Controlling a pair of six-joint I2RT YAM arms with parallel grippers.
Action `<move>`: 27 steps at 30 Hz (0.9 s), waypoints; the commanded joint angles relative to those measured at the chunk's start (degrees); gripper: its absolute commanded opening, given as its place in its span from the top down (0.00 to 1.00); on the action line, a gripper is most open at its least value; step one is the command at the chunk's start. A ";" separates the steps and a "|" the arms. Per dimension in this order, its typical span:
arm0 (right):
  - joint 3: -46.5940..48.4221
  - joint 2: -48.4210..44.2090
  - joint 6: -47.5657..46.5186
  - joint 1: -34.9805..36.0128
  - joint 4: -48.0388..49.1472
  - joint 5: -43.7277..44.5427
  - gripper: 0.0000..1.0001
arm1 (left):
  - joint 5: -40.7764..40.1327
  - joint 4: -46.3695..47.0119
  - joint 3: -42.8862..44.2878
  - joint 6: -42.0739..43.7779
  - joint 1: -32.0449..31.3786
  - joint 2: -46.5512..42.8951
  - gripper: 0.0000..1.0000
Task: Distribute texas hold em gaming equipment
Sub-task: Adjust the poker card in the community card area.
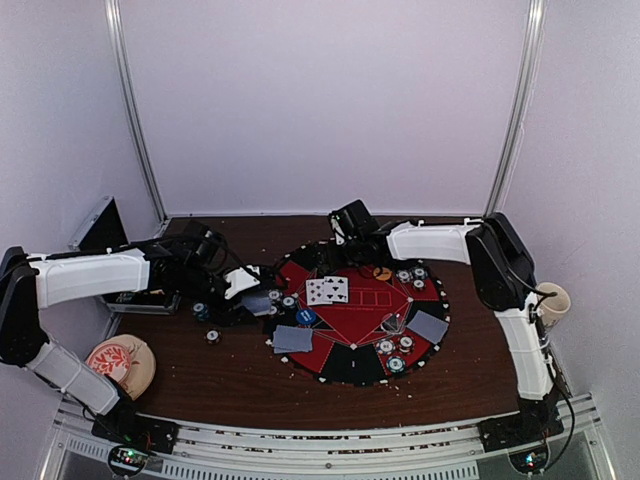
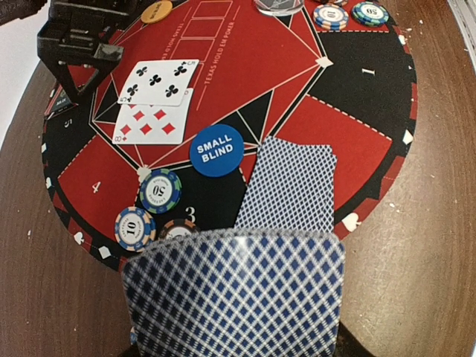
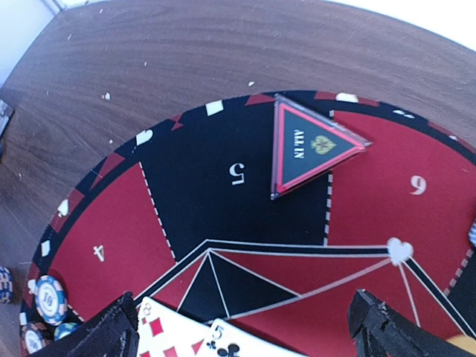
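**A thin card in a narrow pinch, low over the mat**

Nearest the lens in the left wrist view, the held card (image 2: pixel 234 297) fills the bottom of the frame, blue lattice back up, tilted and clear of the mat (image 2: pixel 357 89). The left end effector (image 1: pixel 244 284) looks clamped on its near edge (the card hides the fingers in that view). A playing card is light, thin, springy and slick on both faces. It probably bows under an off-centre pinch and slips from a loose one. The hold therefore belongs square across a short edge, and the release low, so it does not flutter.

Just beyond, at lower left, sit the chips (image 2: pixel 160 190). They look stiff and dense for their size, best taken across the rim.

At centre right a face-down card (image 2: pixel 290 186) lies flat on the mat. It offers no edge to get under, so it would likely need sliding before a pinch. The small-blind button (image 2: pixel 216 150) lies just beside it on the left, a smooth flat disc and probably slippery.

Farther up, at upper left, the face-up cards (image 2: pixel 160 82) overlap, clubs over diamonds. The right end effector (image 3: pixel 242 316) hangs above them with fingers wide apart, holding nothing.

At the top edge lies an orange disc (image 2: pixel 156 10).
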 commanded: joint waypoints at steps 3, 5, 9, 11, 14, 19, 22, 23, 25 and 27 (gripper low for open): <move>6.31 5.99 -4.25 -0.63 -2.32 -8.44 0.00 | 0.78 1.67 -0.31 -0.21 0.48 -1.18 0.46; 7.32 7.04 -4.46 -0.97 -2.49 -9.37 0.00 | 0.76 1.70 -0.29 -0.22 0.45 -1.16 0.46; 7.88 8.16 -4.46 -1.40 -2.70 -11.76 0.00 | 0.59 1.68 -0.35 -0.23 0.45 -1.30 0.46; 7.89 8.32 -4.54 -1.41 -3.39 -13.02 0.00 | 0.55 1.67 -0.36 -0.22 0.49 -1.43 0.46; 6.66 7.79 -4.37 -1.25 -3.52 -15.86 0.02 | 0.58 1.65 -0.29 -0.25 0.44 -1.37 0.46; 4.12 6.00 -4.45 -0.47 -3.31 -16.75 0.03 | 0.73 1.70 -0.30 -0.16 0.48 -1.44 0.46; 3.44 5.21 -4.53 0.18 -3.74 -16.85 0.05 | 0.75 1.67 -0.36 -0.14 0.47 -1.44 0.46; 3.24 5.01 -4.54 0.39 -3.89 -16.63 0.05 | 0.76 1.64 -0.37 -0.15 0.52 -1.44 0.46; 2.67 4.42 -4.52 0.89 -3.95 -16.55 0.06 | 0.84 1.66 -0.28 -0.16 0.50 -1.56 0.46; 2.12 3.91 -4.56 1.44 -4.02 -16.23 0.06 | 0.93 1.67 -0.30 -0.16 0.47 -1.53 0.46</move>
